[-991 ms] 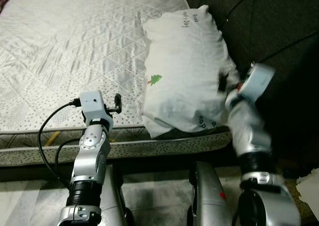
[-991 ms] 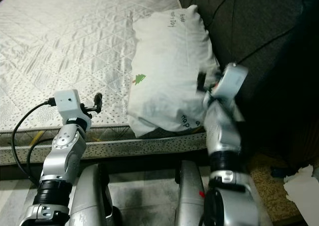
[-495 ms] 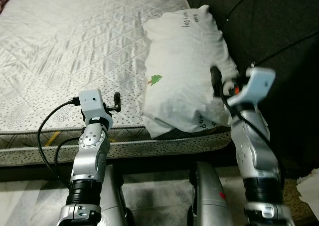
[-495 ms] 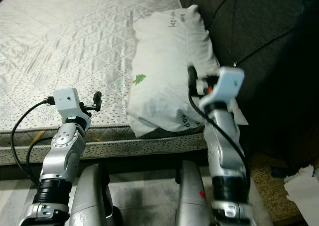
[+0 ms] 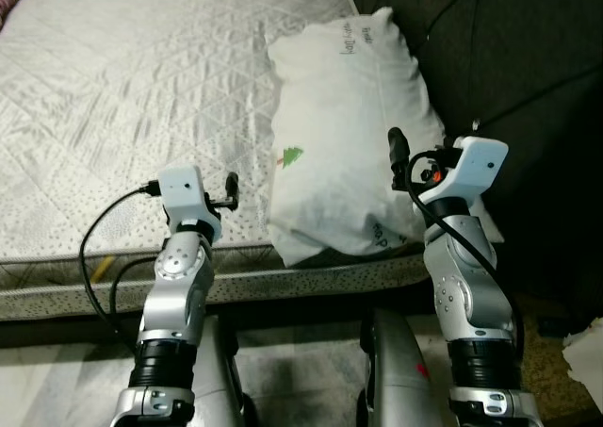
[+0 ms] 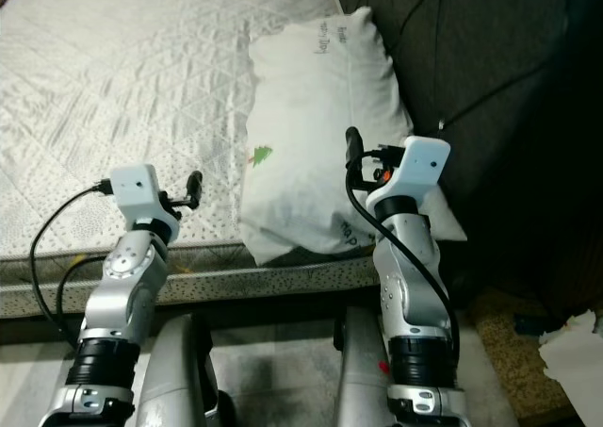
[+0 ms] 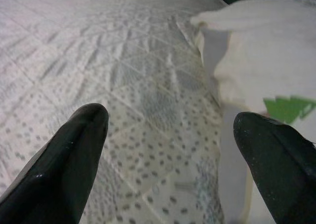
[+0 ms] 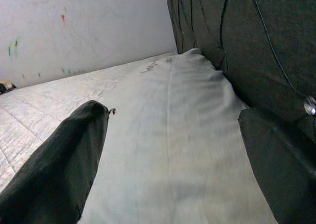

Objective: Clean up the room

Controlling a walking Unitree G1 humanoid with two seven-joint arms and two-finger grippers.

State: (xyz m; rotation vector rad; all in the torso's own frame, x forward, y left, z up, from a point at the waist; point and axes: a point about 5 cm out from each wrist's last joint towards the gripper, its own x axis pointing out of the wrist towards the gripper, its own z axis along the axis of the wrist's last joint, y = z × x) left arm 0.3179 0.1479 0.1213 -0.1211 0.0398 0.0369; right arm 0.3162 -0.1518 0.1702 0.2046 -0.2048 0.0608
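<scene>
One plump white pillow [image 5: 350,135], marked with a small green tree print [image 5: 292,156] and dark lettering at both ends, lies lengthwise on the right-hand side of a bare grey-white quilted mattress [image 5: 132,106], its near end overhanging the mattress edge and its far end close against a dark tufted headboard [image 5: 509,59]. The pillow rests free, held by neither claw.

Two silver arms rise in the foreground. The right claw [image 8: 177,159] hovers just above the near right part of the pillow, its two black fingers spread wide with nothing between them; in the right wrist view the pillow stretches away under the claw toward a pale wall [image 8: 79,31], with the headboard running alongside. The left claw [image 7: 168,150] is held over the speckled near edge of the mattress, just beside the pillow's left flank, likewise released and empty, its two black fingers [image 7: 69,159] well apart. A black cable [image 5: 99,257] loops from the left wrist camera housing down past the mattress side.

One crumpled scrap of white paper [image 5: 584,347] lies on the brownish floor at the far right, well apart from the bed. The robot's own silver legs [image 5: 391,370] show below, on pale flooring beside the bed.
</scene>
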